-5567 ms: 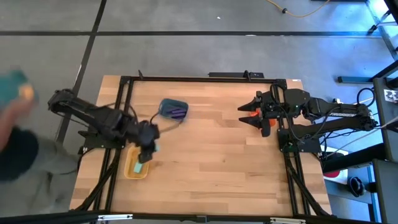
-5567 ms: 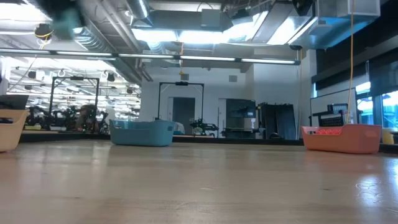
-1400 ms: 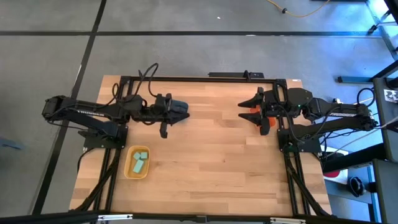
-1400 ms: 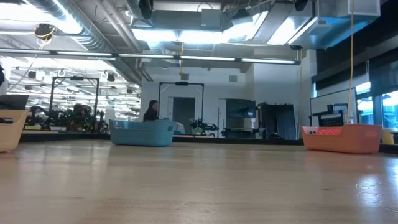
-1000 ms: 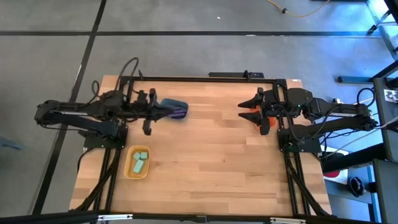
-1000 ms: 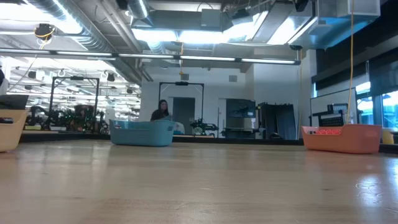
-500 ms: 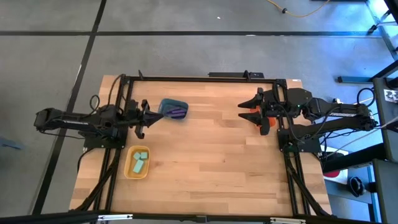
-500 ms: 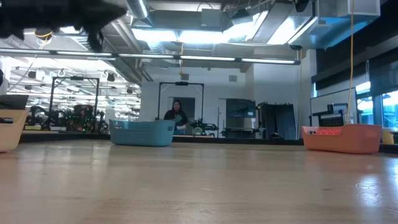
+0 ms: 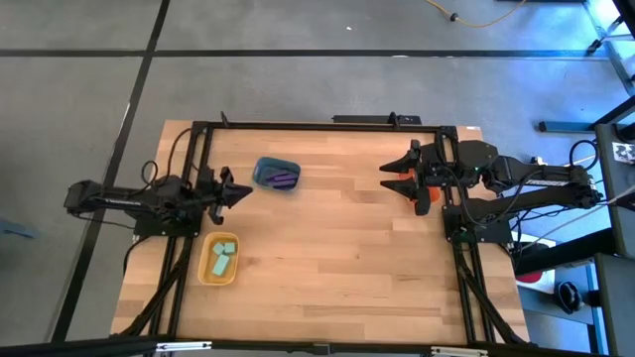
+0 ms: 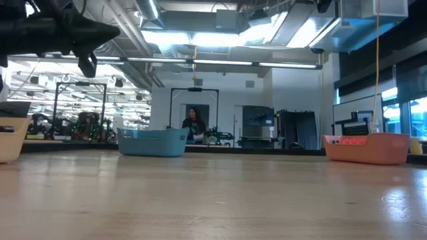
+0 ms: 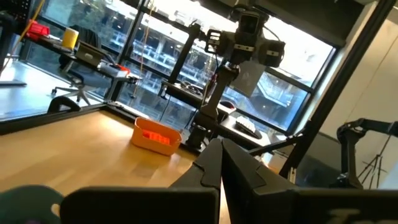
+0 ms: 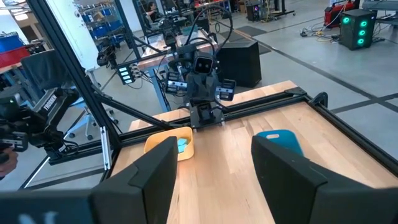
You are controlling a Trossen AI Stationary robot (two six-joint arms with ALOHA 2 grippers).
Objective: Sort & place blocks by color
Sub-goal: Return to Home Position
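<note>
While left pincer (image 9: 246, 191) hovers closed nearby, blue tub (image 9: 261, 171) holds purple blocks (image 9: 286, 179)

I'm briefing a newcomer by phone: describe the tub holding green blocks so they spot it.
On the wooden table, go to the left arm's side, where two tubs sit. The yellow tub, unlike the blue tub with purple blocks, holds mint-green blocks.

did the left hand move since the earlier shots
Yes. In the high view the left hand was over the yellow tub, then swung up to the blue tub, and has since drawn back leftward, ending just left of the blue tub.
</note>
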